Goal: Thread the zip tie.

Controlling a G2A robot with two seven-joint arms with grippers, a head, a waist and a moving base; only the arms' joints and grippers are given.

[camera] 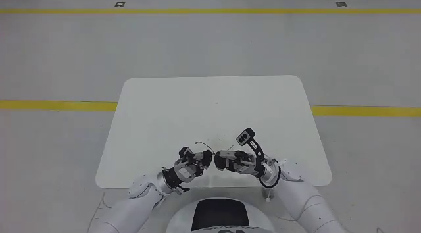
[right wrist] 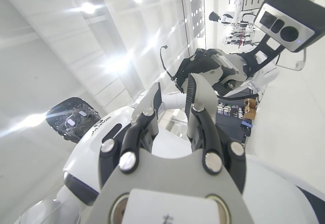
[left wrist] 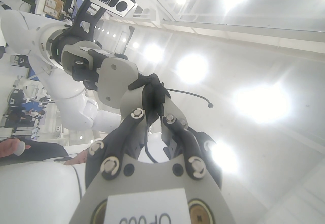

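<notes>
- The left gripper (left wrist: pixel 153 93) is closed, its two fingertips, wrapped in black tape (left wrist: pixel 148 83), pinched together on a thin black plastic zip tie (left wrist: pixel 188 93).
- The right gripper (right wrist: pixel 174 88) has its two grey fingers parted with a clear gap between them. It grips nothing. One finger (right wrist: pixel 191 93) shows a ribbed black pad.
- The two grippers face each other tip to tip, very near one another. The right fingers sit just beside the left gripper's taped tips.
- Count: one zip tie, two grippers, one table, two yellow floor lines.
- The zip tie is held in the air above the near part of the table, between the two grippers.
- The flat white table (camera: pixel 210 101) has rounded corners. Both arms hang over its front edge.
- The floor around it is pale grey. One yellow line (camera: pixel 210 11) runs across beyond the table, and another (camera: pixel 52 105) runs level with the table's far part.
- Overhead, the wrist views show a white ceiling with bright round lights (left wrist: pixel 192 67).
- One end of the zip tie arcs free from the closed tips and ends in a small square head. The rest trails back between the left gripper's fingers.
</notes>
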